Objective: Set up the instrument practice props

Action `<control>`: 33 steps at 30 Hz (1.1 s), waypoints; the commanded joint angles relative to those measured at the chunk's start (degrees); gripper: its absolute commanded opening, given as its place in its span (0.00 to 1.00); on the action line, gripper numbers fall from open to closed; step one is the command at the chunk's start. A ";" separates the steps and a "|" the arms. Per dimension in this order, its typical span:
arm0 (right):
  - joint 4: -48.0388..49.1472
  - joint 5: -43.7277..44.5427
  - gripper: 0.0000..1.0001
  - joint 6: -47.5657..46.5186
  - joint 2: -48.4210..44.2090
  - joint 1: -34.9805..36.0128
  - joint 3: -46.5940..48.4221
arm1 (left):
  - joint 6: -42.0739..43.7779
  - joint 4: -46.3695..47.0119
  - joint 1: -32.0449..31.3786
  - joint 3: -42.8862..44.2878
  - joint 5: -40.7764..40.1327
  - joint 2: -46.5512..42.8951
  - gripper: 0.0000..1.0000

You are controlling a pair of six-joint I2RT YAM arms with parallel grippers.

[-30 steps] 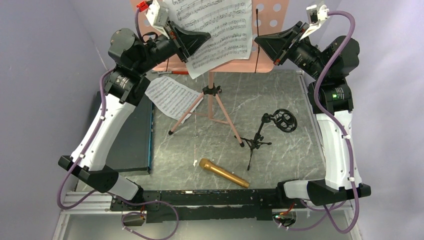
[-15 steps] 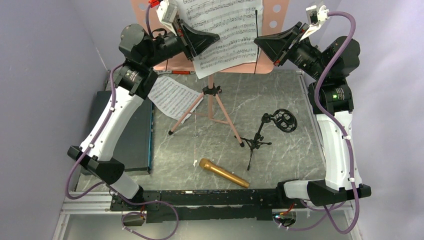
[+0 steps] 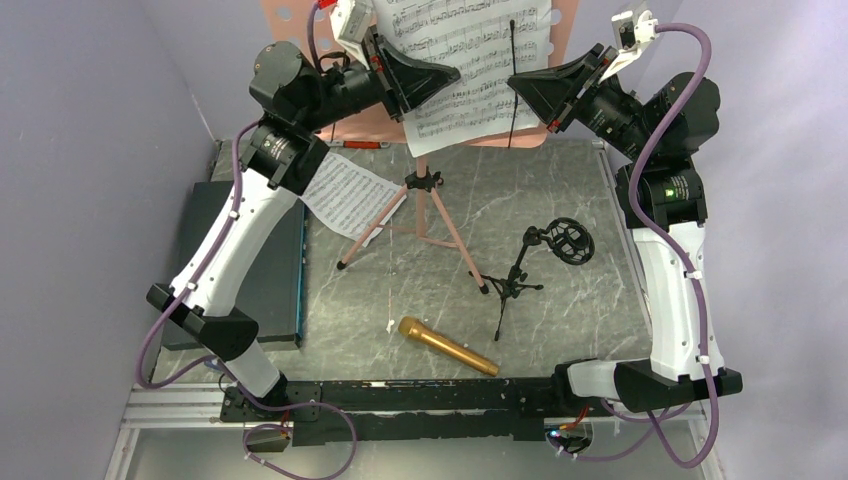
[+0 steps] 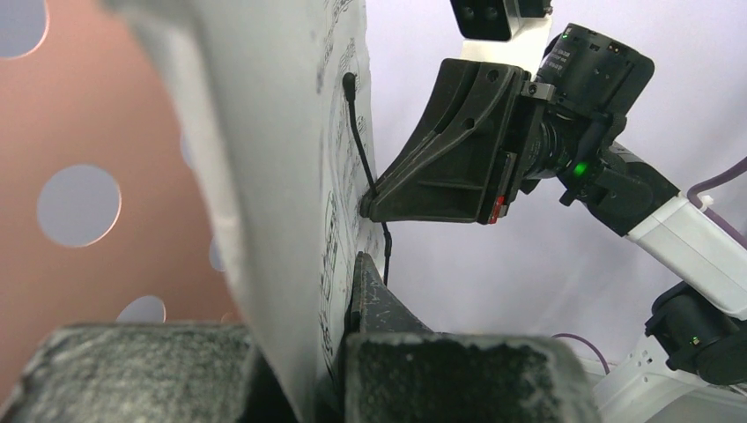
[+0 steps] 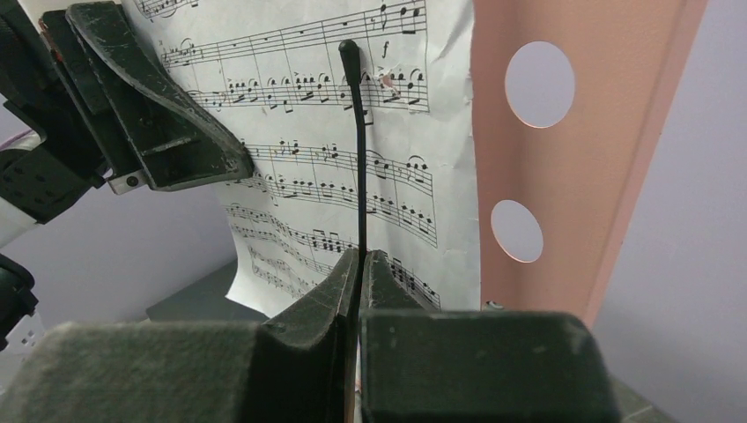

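left gripper (image 3: pixel 452 74) is pinching the left side of the sheet-music page (image 3: pixel 475 45), right gripper (image 3: pixel 514 80) is clamped on the upright black retaining wire (image 5: pixel 359 150), so the page sits sandwiched between that wire and the pink music stand (image 3: pixel 565 30).

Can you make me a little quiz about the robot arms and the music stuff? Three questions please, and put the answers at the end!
1. True or false: the gold microphone lies on the table, not in the small black mic stand.
2. Pick one. The left gripper is shut on: A) a sheet-music page; B) the gold microphone; C) the small black mic stand.
3. How many pages of music show in the top view?

Key
1. True.
2. A.
3. Two: one held against the pink music stand, and one loose page lying on the table.
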 commanded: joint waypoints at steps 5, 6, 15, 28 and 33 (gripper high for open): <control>4.93 -0.60 0.00 -0.12 -2.54 -0.13 0.48 | 3.09 -3.02 -1.60 4.90 -0.09 2.18 0.03; 4.95 -0.68 0.00 -0.08 -2.50 -0.11 0.49 | 3.23 -3.33 -1.65 5.32 0.03 2.55 0.03; 4.91 -0.65 0.00 -0.27 -2.45 -0.10 0.22 | 4.18 -4.17 -2.14 7.92 0.35 5.32 0.03; 5.25 -0.56 0.00 -0.18 -2.41 -0.12 -0.21 | 3.31 -3.52 -2.27 8.56 0.04 6.03 0.14; 5.22 -0.39 0.00 -0.20 -2.53 -0.13 -0.49 | 2.77 -1.98 -2.26 7.30 -0.35 5.68 0.35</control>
